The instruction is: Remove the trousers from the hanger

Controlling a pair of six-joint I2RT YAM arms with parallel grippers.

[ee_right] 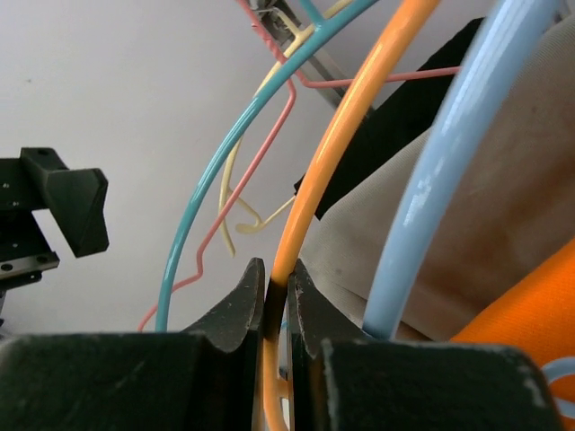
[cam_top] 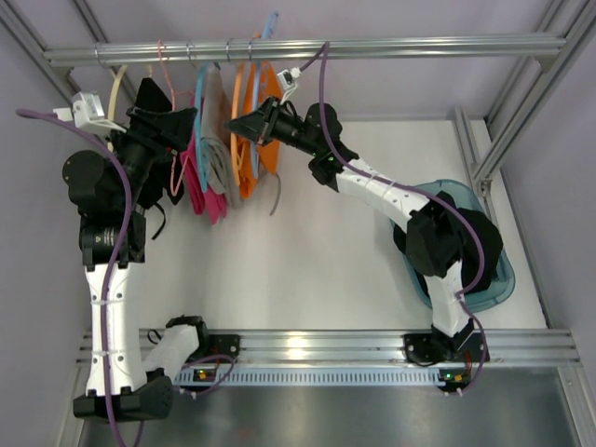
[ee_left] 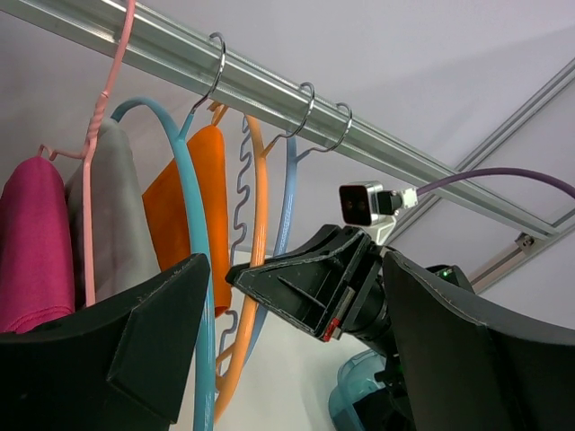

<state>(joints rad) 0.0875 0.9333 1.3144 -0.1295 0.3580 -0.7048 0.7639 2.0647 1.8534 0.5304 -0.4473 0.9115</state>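
The right gripper (ee_right: 277, 274) has its two fingers pressed together on the thin rod of the orange hanger (ee_right: 359, 108), pinching it low on its curve. The orange trousers (ee_right: 530, 314) hang just beside that grip, past the light-blue hanger (ee_right: 449, 153). Which of these two hangers carries them cannot be told from here. The black trousers (ee_right: 404, 117) hang further along the rail (cam_top: 372, 47), close to the left gripper (cam_top: 177, 119), which is spread wide and holds nothing.

The step in hand looks like steadying the hanger so the cloth can be drawn off. The rod is slim and smooth, so the pinch is best kept square, or the hanger may twist. The hooks sit crowded on the rail, and the teal hanger (ee_right: 225, 153) crosses close by. Any pull is better kept small and away from the neighbours, with the hook left seated. The left gripper would do well to take a thick fold of cloth, not a single layer, and slide it along the bar toward the open end without jerking
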